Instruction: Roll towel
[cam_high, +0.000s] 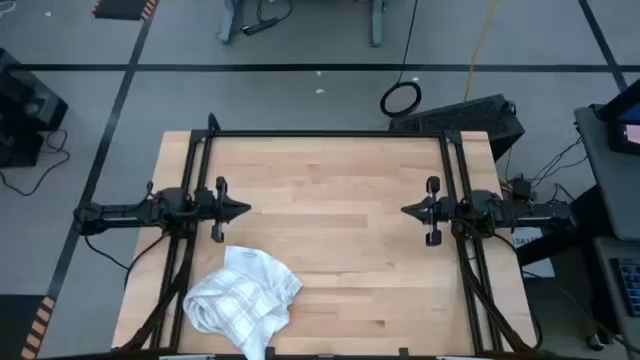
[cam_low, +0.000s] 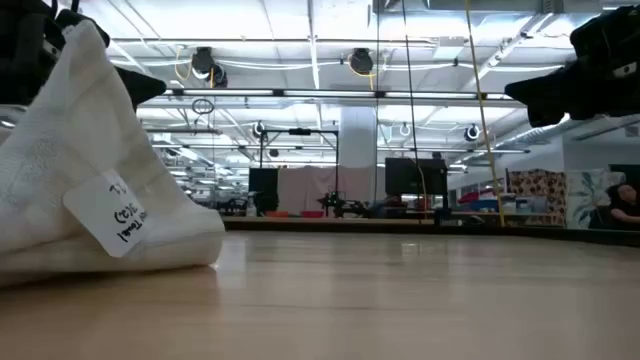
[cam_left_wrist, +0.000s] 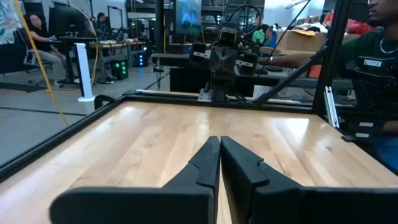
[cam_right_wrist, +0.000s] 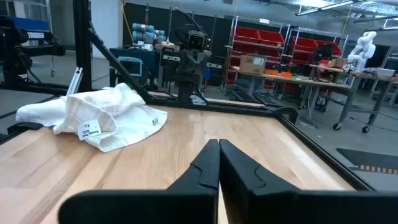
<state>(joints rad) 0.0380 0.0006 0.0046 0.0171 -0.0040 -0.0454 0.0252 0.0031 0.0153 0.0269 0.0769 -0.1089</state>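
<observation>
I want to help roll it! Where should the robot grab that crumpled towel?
Probably the towel's loose corner pointing toward the table's middle, taken from above by the left gripper, which is nearer. The towel lies bunched, so that free edge looks easiest to pinch and pull flat.

White towel (cam_high: 243, 300) with thin grey check lines, lower left of frame. Worktop (cam_high: 340, 220) light tan wood. My left claw (cam_high: 243, 210) and right claw (cam_high: 407, 210) both black.
</observation>
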